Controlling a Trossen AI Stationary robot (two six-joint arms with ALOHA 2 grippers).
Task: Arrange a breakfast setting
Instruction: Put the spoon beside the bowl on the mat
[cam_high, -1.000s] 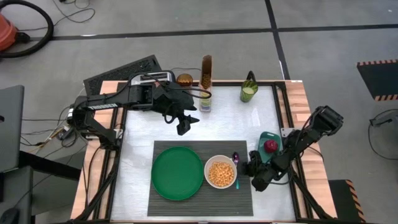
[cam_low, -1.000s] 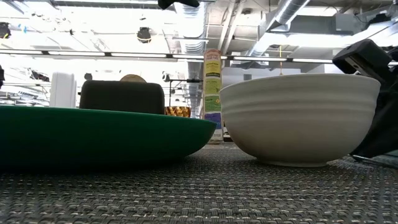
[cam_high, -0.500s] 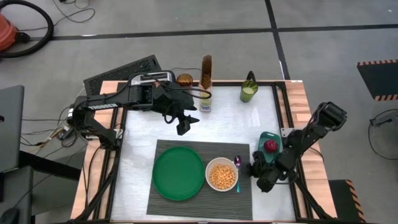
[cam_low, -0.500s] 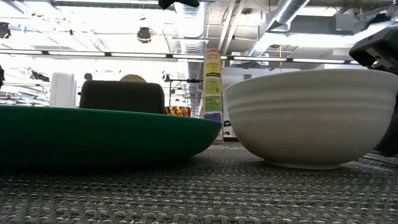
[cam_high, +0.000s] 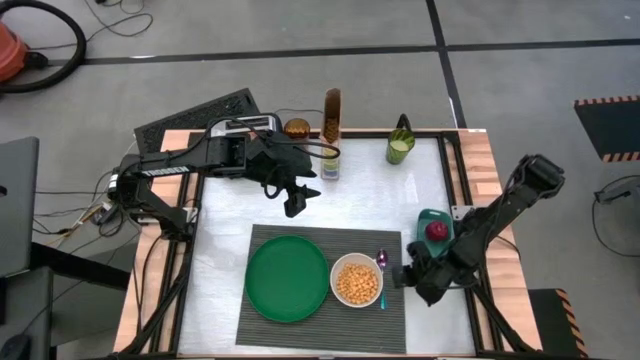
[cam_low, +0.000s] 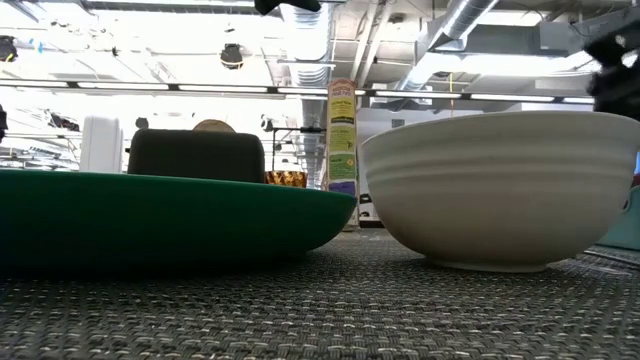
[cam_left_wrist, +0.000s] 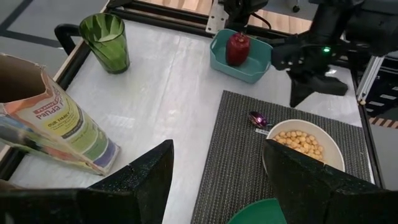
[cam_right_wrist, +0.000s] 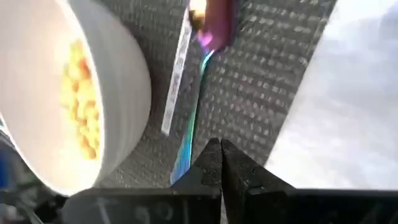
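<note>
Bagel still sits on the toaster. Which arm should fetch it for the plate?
Left. The left gripper hovers open near the bagel on the toaster; the right gripper sits shut by the spoon, across the table.

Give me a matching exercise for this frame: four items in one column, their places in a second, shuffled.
Items:
1. green plate
2. spoon
3. red apple
4. green cup

Places:
A. in the teal dish
B. on the placemat, beside the cereal bowl, on the side away from the plate
C. far edge of the table, by the cereal box
D. on the placemat, empty

Pairs: 1-D, 2-B, 3-A, 4-C
</note>
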